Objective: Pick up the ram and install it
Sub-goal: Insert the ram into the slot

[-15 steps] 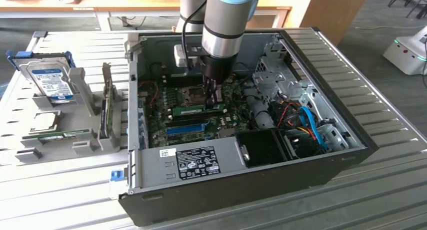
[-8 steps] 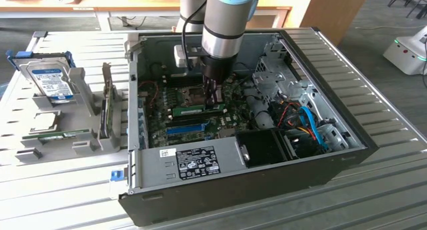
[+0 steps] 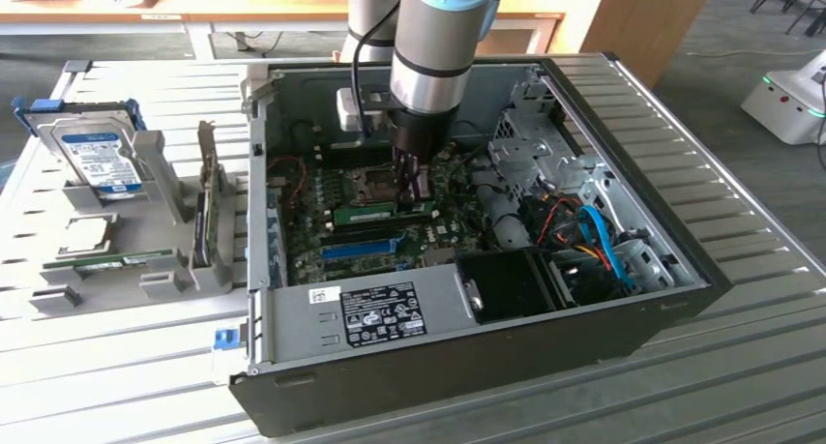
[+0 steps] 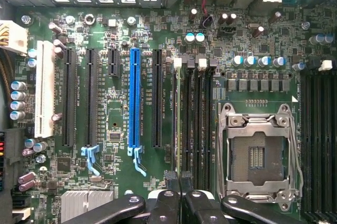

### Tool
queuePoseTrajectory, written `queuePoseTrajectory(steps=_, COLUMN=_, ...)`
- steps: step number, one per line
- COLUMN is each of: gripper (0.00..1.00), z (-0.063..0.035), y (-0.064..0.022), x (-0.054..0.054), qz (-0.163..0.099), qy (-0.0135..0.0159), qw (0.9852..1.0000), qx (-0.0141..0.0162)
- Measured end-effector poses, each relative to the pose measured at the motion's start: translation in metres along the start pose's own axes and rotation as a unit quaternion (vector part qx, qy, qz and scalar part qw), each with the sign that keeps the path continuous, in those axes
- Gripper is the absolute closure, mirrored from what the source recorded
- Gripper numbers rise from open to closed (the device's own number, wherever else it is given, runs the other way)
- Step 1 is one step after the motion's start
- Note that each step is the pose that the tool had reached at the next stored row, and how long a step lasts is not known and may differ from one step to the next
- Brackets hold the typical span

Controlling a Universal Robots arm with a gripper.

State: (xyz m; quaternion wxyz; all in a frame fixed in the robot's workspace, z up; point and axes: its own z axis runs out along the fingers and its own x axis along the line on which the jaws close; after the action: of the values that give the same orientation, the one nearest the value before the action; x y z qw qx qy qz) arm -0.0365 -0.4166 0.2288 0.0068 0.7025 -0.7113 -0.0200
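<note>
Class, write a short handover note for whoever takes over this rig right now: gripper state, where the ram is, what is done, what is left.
Gripper: shut on the ram, low inside the open computer case.
Ram: held level at the black memory slots beside the processor socket; whether it is seated cannot be told.
Done: ram picked up and carried to the motherboard.
Left: install not shown finished; ram not yet released.

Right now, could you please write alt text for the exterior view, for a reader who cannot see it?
A robot arm reaches down into an open computer case, its tool holding a green ram low over the motherboard. A rack on the exterior view's left holds a hard drive.
</note>
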Motion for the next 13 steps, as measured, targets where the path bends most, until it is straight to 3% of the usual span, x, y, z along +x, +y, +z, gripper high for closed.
queuePoseTrajectory(steps=13, gripper=0.88, z=0.0032, y=-0.0001, x=0.0001, qz=0.0, qy=0.0, qw=1.0, qx=0.001)
